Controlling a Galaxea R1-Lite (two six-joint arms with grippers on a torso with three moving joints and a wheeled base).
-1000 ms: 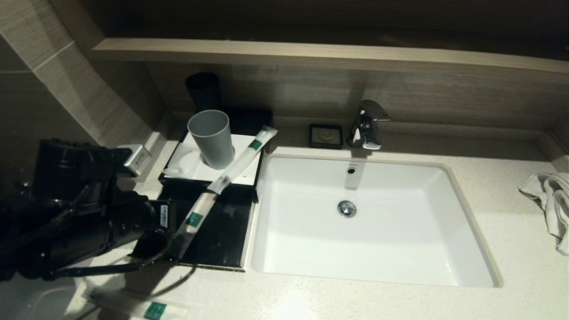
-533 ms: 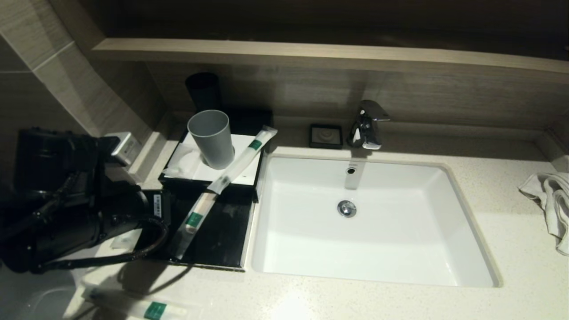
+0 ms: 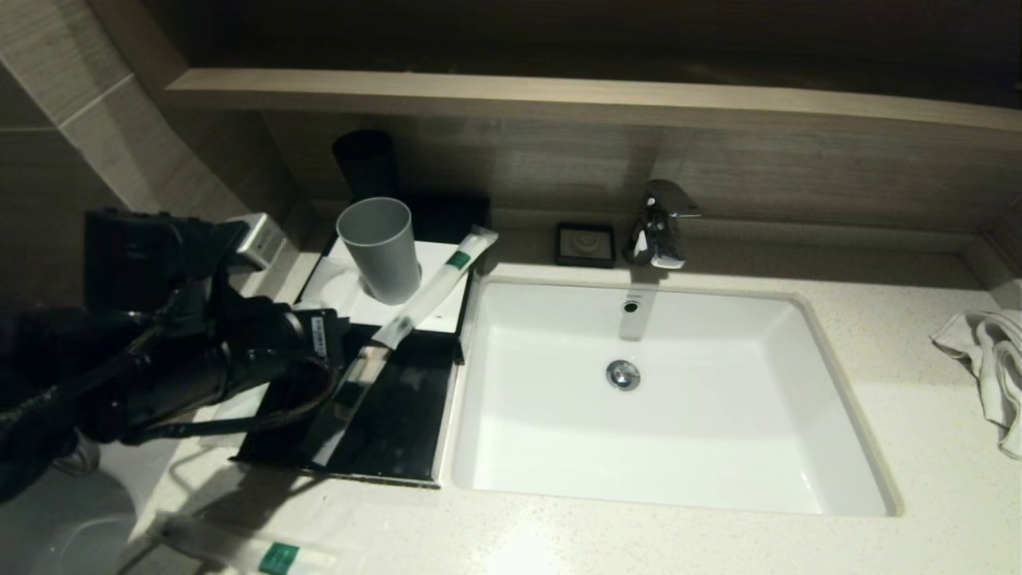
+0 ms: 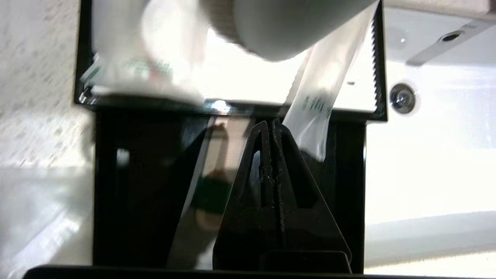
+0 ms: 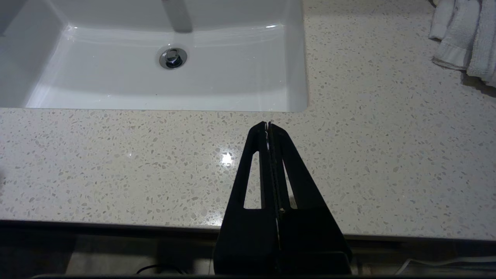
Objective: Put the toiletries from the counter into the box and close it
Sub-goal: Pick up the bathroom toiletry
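A long slim translucent white plastic packet (image 3: 351, 391) with a green label lies slanted in the shallow black drawer (image 3: 399, 431) of the low black box, apparently just beside the left gripper (image 4: 271, 126), whose fingers are pressed together, empty. The right gripper (image 5: 267, 126), fingers likewise together, hangs over the speckled cream table (image 5: 387, 155).

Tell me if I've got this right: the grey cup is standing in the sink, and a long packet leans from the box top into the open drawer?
Not quite. The head view shows the grey cup standing on the white top of the box, not in the sink. The long packet does lean from the top into the open drawer.
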